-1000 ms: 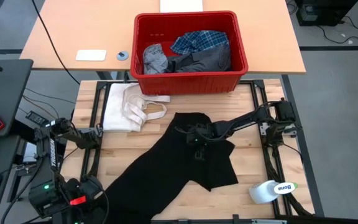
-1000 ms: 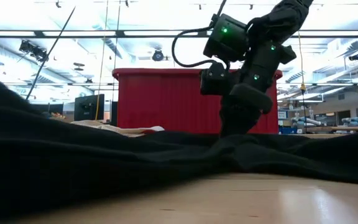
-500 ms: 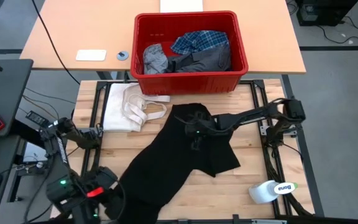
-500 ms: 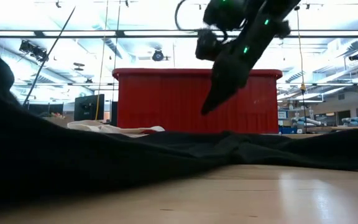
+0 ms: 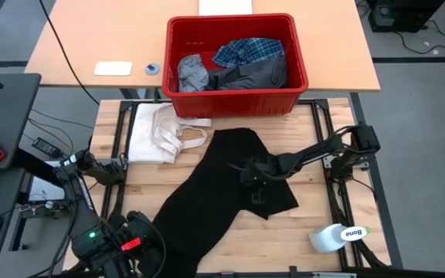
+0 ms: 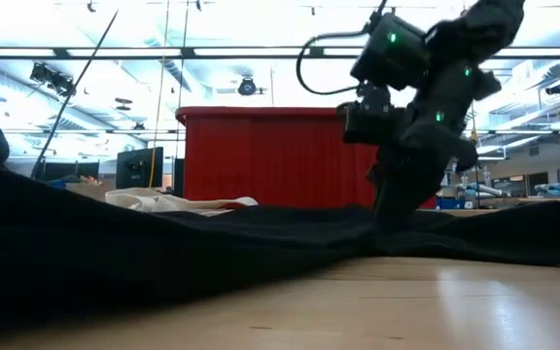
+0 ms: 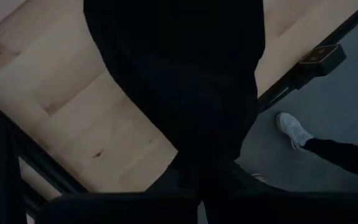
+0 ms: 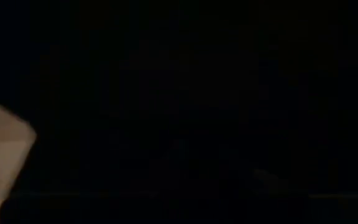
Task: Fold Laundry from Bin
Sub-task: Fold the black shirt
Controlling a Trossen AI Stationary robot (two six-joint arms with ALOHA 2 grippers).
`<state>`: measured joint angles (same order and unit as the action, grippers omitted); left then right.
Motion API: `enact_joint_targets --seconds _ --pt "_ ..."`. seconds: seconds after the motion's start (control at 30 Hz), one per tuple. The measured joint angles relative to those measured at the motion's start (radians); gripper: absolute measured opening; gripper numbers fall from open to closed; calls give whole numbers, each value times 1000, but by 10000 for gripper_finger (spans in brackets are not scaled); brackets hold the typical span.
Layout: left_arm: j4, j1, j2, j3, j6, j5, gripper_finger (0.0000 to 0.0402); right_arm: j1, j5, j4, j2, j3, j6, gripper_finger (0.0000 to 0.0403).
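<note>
The large black garment (image 5: 222, 185) lies slantwise across the wooden table, from its middle to the near left corner. My left gripper (image 5: 144, 239) is at that corner, shut on the garment's near end. My right gripper (image 5: 252, 176) is down on the garment's middle, also seen in the low view (image 6: 397, 219). Its wrist view shows mostly black cloth. The red bin (image 5: 234, 103) stands beyond the far edge and holds a plaid shirt (image 5: 247, 51), a light grey garment (image 5: 194, 73) and a dark grey one (image 5: 257, 73). My left gripper holds the black garment by its near left end (image 7: 211, 163), coming from above and pointing steeply down. The cloth itself hides the fingers, so the layers cannot be told. That end is lifted, and the cloth hangs away slack to the table, where the rest lies (image 6: 261, 243).
A cream-white cloth with strap loops (image 5: 161, 131) lies at the table's far left. A white bottle (image 5: 337, 235) lies at the near right corner. A person's shoe and leg (image 7: 294, 129) show on the floor past the table's edge.
My left gripper has moved along the near edge toward the right with the garment's end, gathering that end narrower. My right gripper rose off the garment, then came down on it again a little farther right. The garment's far part has shifted toward the bin.
</note>
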<state>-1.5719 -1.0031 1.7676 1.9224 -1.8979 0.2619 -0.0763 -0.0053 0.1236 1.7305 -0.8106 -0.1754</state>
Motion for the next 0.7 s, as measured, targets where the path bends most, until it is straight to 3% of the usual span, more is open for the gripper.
enact_joint_targets --seconds 0.13,0.27,0.33,0.5,0.7 --pt "2 0 0 0 -8 7 7 61 59 -71 15 14 74 78" --pt "1 32 -1 0 -6 145 7 155 145 -108 21 -6 130 77" --pt "2 66 -1 0 21 161 7 209 163 -86 18 -37 105 74" --pt "1 120 -1 0 112 104 7 275 27 68 -33 -108 91 64" --pt "1 127 0 0 186 102 7 169 -36 105 -175 -121 73 49"
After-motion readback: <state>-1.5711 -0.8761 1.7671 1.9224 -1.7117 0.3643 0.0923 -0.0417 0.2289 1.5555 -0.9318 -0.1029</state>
